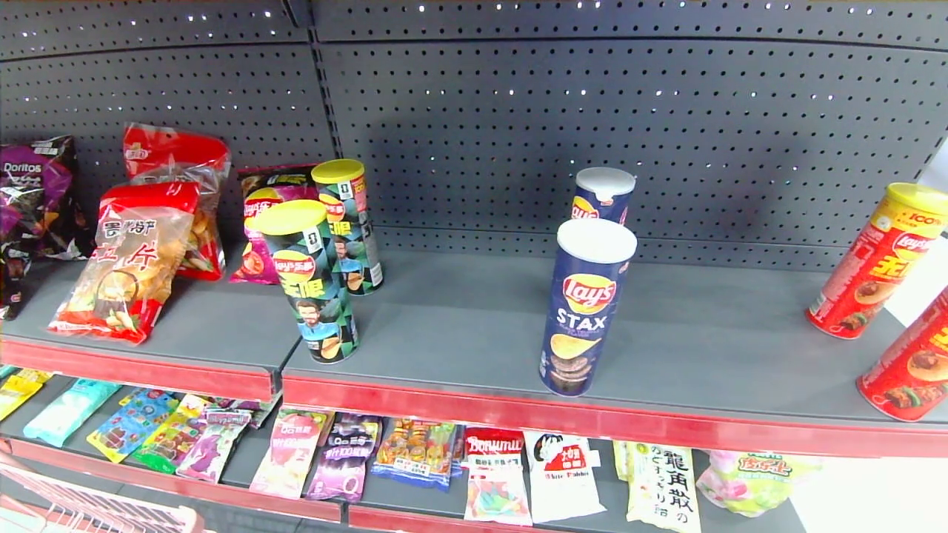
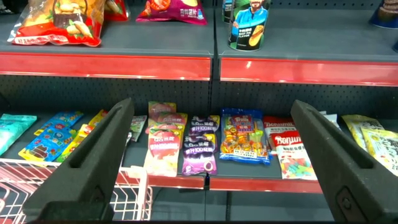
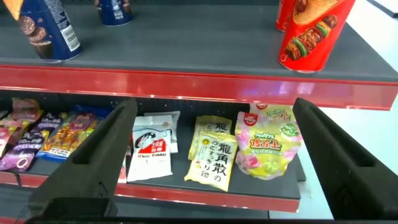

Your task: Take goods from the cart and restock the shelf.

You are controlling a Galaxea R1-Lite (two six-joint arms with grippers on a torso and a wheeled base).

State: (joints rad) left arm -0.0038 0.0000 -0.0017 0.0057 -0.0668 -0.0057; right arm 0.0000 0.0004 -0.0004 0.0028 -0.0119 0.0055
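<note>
Canisters are standing upright on the upper shelf (image 1: 459, 318), long axes vertical and lids up. The front blue canister (image 1: 586, 307) is wearing a white lid and showing a round red-and-yellow logo above pictured crisps. It is sitting near the shelf's red front edge, with the rear blue canister (image 1: 603, 194) behind it by the pegboard. To the left, two teal canisters (image 1: 311, 285) with yellow lids are showing a bearded man, one behind the other. At the far right, two red canisters (image 1: 878, 259) are displaying pictured meat skewers. Snack bags (image 1: 122, 263) in red and clear film are leaning at the left end, beside a purple bag (image 1: 37, 196).

On the lower shelf (image 1: 296, 503), flat packets (image 1: 415, 451) are standing in a row, long axes leaning back.

A corner of the wire cart (image 1: 89, 507) is showing at the lower left; what it is holding cannot be told.

The left gripper (image 2: 211, 109) is hanging before the lower shelf, fingers spread wide and gripping nothing. The right gripper (image 3: 214, 106) is doing the same farther right, equally wide and empty.
</note>
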